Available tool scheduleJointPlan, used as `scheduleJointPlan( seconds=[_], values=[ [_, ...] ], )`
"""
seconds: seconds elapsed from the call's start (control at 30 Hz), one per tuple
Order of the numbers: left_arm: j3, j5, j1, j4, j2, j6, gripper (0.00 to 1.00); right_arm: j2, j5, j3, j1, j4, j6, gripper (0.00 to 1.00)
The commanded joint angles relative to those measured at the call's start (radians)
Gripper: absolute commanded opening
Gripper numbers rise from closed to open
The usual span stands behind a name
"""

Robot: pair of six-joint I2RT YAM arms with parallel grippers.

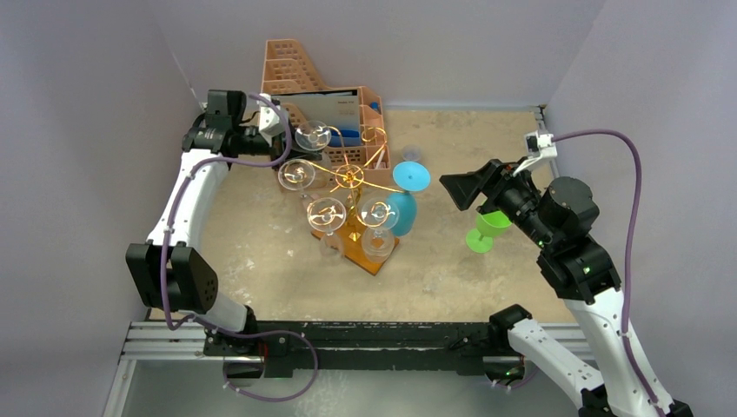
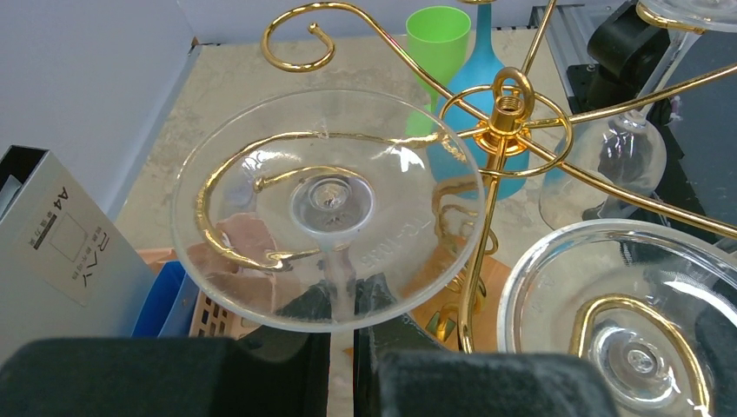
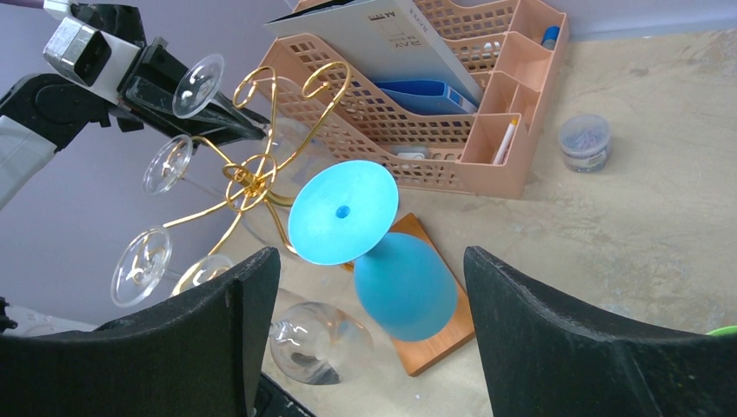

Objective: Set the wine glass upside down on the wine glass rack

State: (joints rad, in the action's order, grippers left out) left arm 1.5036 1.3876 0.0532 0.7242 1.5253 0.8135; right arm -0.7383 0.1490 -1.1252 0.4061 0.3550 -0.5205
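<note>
The gold wire wine glass rack (image 1: 348,177) stands on its brown wooden base (image 1: 375,257) at mid table. My left gripper (image 1: 276,129) is shut on the stem of a clear wine glass (image 1: 311,136), held upside down at the rack's far left. In the left wrist view the fingers (image 2: 295,321) flank the stem, and a gold scroll arm shows through the glass's foot (image 2: 261,208). Whether the foot rests on the arm I cannot tell. My right gripper (image 1: 461,191) is open and empty, right of the rack, facing a hanging blue glass (image 3: 341,211).
Several clear glasses (image 1: 326,211) and the blue glass (image 1: 408,178) hang upside down on the rack. A green glass (image 1: 487,230) stands upright under my right arm. A peach organiser (image 1: 304,82) with papers stands behind the rack. A small jar (image 1: 412,154) sits beside it.
</note>
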Motion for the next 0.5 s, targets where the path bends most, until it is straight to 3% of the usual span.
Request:
scheduleJointPlan(
  seconds=[0.0,0.13,0.3,0.47],
  values=[
    [0.049,0.027,0.009,0.043,0.005,0.098,0.0,0.006,-0.012,0.002,0.003,-0.016,-0.003,0.79],
    [0.061,0.026,0.025,0.055,0.026,0.108,0.0,0.004,-0.016,0.004,0.004,-0.022,-0.003,0.79],
    [0.121,0.016,0.039,0.186,0.07,0.197,0.0,0.0,-0.02,0.01,0.003,-0.032,-0.008,0.79],
    [0.117,-0.009,0.04,0.181,0.073,0.196,0.0,0.001,-0.022,0.012,0.004,-0.037,-0.01,0.79]
  ],
)
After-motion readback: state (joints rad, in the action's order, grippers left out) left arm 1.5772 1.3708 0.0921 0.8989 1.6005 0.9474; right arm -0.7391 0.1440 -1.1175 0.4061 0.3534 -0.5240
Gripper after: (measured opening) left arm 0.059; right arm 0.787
